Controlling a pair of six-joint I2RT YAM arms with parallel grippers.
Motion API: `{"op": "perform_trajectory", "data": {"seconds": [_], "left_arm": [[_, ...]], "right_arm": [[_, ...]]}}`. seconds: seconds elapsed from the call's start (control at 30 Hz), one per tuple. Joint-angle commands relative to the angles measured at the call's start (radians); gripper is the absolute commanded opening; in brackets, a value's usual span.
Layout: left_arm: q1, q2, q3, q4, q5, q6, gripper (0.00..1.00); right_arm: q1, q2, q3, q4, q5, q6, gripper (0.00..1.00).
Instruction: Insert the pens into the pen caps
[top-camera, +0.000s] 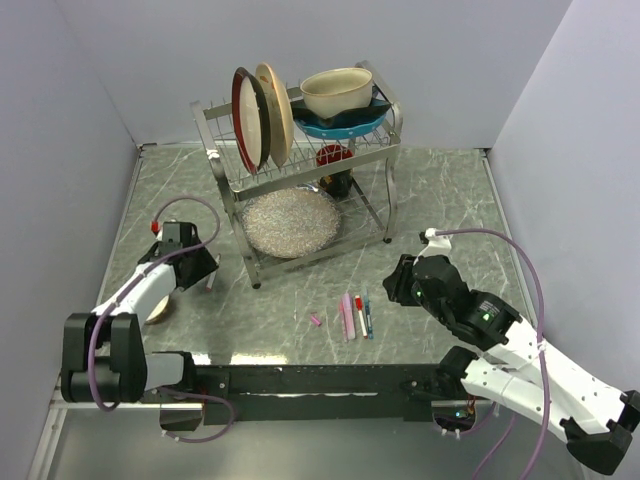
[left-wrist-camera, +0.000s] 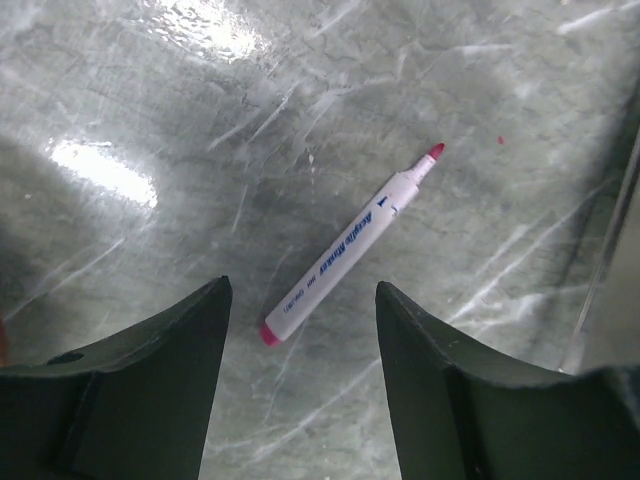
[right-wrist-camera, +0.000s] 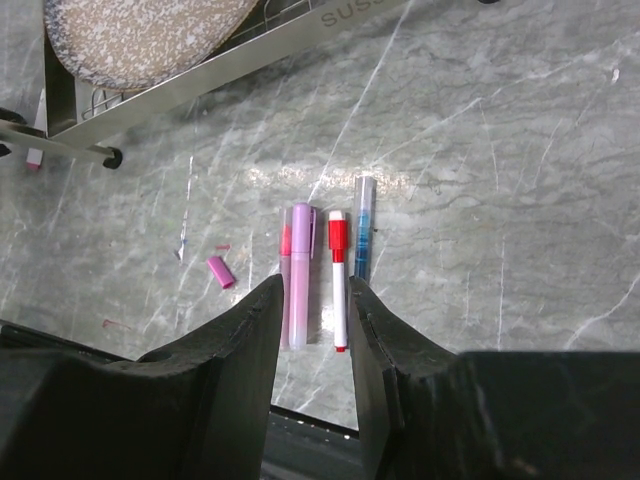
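An uncapped white pen with a pink tip (left-wrist-camera: 350, 245) lies on the marble table, its rear end between my left gripper's open fingers (left-wrist-camera: 303, 295); from above it shows by the left gripper (top-camera: 205, 268). Four pens lie side by side near the front edge (top-camera: 357, 315): a pink one, a lilac one (right-wrist-camera: 300, 270), a white one with a red cap (right-wrist-camera: 338, 265) and a blue one (right-wrist-camera: 363, 230). A loose pink cap (right-wrist-camera: 221, 271) lies left of them (top-camera: 315, 320). My right gripper (right-wrist-camera: 310, 290) hovers open above the pens (top-camera: 393, 283).
A metal dish rack (top-camera: 222, 150) stands at the back with plates, a bowl and a speckled plate (top-camera: 290, 222) on its lower shelf. Its foot (right-wrist-camera: 112, 157) is near the pens and its leg (left-wrist-camera: 610, 250) is right of the left gripper. A beige object (top-camera: 158, 311) lies by the left arm.
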Motion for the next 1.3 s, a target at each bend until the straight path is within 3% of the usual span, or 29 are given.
{"op": "perform_trajectory", "data": {"seconds": [0.0, 0.17, 0.27, 0.37, 0.4, 0.53, 0.6, 0.7, 0.97, 1.13, 1.27], "left_arm": [[-0.008, 0.055, -0.003, 0.051, 0.000, -0.001, 0.64], [-0.019, 0.114, 0.019, 0.044, -0.023, 0.013, 0.60], [-0.020, 0.138, 0.030, 0.036, -0.039, 0.024, 0.51], [-0.020, 0.170, 0.051, 0.004, -0.068, 0.022, 0.37], [-0.022, 0.177, 0.056, -0.001, -0.071, 0.022, 0.27], [-0.020, 0.169, 0.062, -0.006, -0.108, 0.007, 0.14], [-0.020, 0.158, 0.062, -0.009, -0.131, -0.004, 0.15], [-0.020, 0.174, 0.068, -0.021, -0.135, -0.005, 0.28], [-0.022, 0.226, 0.089, -0.058, -0.181, -0.017, 0.33], [-0.022, 0.269, 0.102, -0.067, -0.174, -0.014, 0.29], [-0.025, 0.298, 0.105, -0.065, -0.146, -0.013, 0.13]], "right_arm": [[-0.004, -0.011, 0.029, 0.028, 0.029, -0.012, 0.40], [-0.004, -0.026, 0.025, 0.033, 0.026, -0.007, 0.40], [-0.004, -0.029, 0.031, 0.030, 0.024, -0.007, 0.40], [-0.002, -0.038, 0.035, 0.025, 0.023, -0.002, 0.40], [-0.004, -0.045, 0.034, 0.025, 0.021, -0.002, 0.40], [-0.004, -0.064, 0.029, 0.020, 0.020, 0.004, 0.40], [-0.004, -0.071, 0.026, 0.020, 0.021, 0.004, 0.41], [-0.004, -0.081, 0.022, 0.016, 0.018, 0.008, 0.41], [-0.004, -0.098, 0.009, 0.023, 0.017, 0.014, 0.41], [-0.004, -0.104, 0.005, 0.033, 0.011, 0.016, 0.41], [-0.005, -0.109, 0.006, 0.034, 0.005, 0.019, 0.41]]}}
